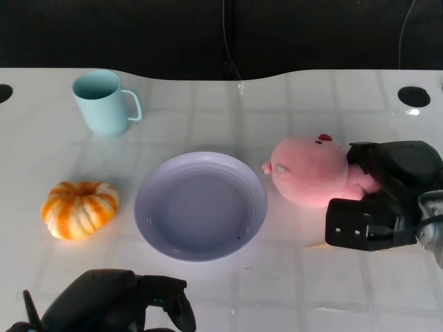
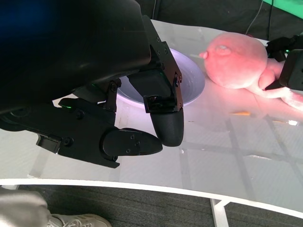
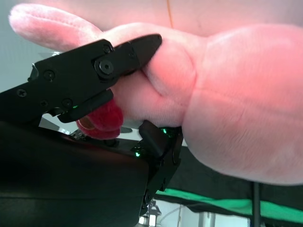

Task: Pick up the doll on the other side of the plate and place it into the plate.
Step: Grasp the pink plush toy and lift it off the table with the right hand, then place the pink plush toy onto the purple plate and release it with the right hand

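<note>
The doll (image 1: 309,173) is soft pink with a small red patch on top. The plate (image 1: 201,205) is pale lilac. The mug (image 1: 104,102) is light blue-green. The pumpkin (image 1: 79,209) is orange with cream-white stripes. Both hands, left (image 1: 118,303) and right (image 1: 385,195), are black. The worktop (image 1: 208,104) is glossy white with faint grey grid lines.

dolls: 1, pink doll (image 1: 309,171) at 3 o'clock of the plate | plates: 1, lavender plate (image 1: 201,205) at table centre | cups: 1, light blue cup (image 1: 104,102) at 10 o'clock of the plate | pumpkins: 1, orange pumpkin (image 1: 79,208) at 9 o'clock of the plate | tables: 1, white table (image 1: 291,283)
</note>
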`<state>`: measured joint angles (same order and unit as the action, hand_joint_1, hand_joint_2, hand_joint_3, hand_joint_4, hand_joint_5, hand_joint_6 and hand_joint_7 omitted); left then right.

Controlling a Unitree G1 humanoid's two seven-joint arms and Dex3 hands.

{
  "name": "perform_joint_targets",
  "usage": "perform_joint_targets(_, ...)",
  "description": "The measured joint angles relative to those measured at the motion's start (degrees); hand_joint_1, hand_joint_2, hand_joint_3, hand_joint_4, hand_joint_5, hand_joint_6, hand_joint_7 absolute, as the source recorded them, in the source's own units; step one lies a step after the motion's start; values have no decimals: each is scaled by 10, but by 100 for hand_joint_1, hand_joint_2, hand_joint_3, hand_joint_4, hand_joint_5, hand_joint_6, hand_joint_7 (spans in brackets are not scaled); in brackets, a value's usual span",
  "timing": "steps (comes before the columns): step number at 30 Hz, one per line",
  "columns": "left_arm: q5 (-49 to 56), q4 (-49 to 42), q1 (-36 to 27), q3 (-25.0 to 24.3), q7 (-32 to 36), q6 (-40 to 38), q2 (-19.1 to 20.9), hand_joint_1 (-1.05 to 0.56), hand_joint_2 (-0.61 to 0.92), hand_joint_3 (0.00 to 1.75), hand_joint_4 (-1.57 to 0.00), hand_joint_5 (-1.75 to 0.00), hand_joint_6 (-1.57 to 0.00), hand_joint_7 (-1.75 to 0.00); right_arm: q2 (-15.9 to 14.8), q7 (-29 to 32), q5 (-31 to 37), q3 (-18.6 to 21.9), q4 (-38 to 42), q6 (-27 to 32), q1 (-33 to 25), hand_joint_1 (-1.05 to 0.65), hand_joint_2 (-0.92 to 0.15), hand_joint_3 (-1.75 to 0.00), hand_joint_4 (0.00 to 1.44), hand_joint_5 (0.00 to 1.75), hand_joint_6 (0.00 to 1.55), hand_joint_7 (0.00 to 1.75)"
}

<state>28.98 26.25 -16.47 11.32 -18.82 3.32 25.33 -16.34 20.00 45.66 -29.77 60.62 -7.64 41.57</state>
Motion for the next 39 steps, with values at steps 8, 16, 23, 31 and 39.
perform_joint_targets(8,0,0,8,0,-2,-1,0,-25,92,31,-68,-148,-78,-89,0,18,-42,37,-60,1,-29,-18,-89,-15,85,175,71,158)
perform_joint_targets(16,0,-2,10,-1,-2,-1,1,-25,92,32,-69,-148,-79,-87,0,8,-75,76,-180,-1,-42,-17,-39,-114,90,175,73,174)
perform_joint_targets(23,2,-2,11,3,-3,-1,0,-25,92,31,-69,-146,-79,-85,12,-41,-84,81,-267,-6,-46,-17,-40,-114,93,175,71,175)
perform_joint_targets(31,13,-5,13,13,-2,-1,-6,-26,92,33,-69,-144,-80,-83,61,-84,-79,55,-284,-9,-36,-21,-44,-108,95,175,71,175)
perform_joint_targets(39,25,-5,14,23,-2,-6,-16,-26,92,31,-70,-142,-81,-83,121,-104,-72,18,-246,-13,14,-19,-46,-95,92,175,69,174)
